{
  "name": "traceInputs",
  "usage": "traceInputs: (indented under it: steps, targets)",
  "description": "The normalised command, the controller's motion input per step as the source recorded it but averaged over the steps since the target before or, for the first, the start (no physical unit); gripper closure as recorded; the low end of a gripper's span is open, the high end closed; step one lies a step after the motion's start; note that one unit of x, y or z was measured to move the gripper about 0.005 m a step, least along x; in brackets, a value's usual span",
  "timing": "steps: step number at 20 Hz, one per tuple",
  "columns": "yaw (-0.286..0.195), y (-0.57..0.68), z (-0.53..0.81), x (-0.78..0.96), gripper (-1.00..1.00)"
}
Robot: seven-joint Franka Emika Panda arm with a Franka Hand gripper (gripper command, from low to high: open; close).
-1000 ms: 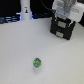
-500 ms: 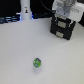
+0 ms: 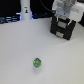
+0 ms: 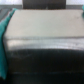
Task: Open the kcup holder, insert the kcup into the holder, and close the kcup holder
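The kcup [image 3: 37, 63] sits alone on the white bench [image 3: 20, 50], nearest the camera. Farther back, on the exterior view's right, the gripper [image 3: 64, 15] hangs over the black kcup holder [image 3: 62, 28]; whether it is spread is unclear. A white post [image 3: 25, 10] stands at the back left.

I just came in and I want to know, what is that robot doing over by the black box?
The robot arm's gripper is right up at the top of the black kcup holder, on the exterior view's right. Whether it has hold of anything is hard to tell. The wrist view is blurry and shows the holder's grey top and black body very close up. The little green kcup sits alone on the white table, well apart from the holder, so it has not been put in yet. A white post stands at the back.
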Motion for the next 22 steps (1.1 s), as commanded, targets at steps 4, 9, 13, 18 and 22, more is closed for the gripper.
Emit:
traceInputs:
  steps: [4,9,13,18,22]
  targets:
    - [-0.054,-0.08,0.04,0.56,1.0]
    - [-0.035,-0.07,0.0,0.33,1.0]
    - [-0.053,-0.1,0.07,0.57,1.0]
    - [-0.078,-0.21,0.24,0.92,1.0]
    - [-0.038,-0.2,0.18,0.96,1.0]
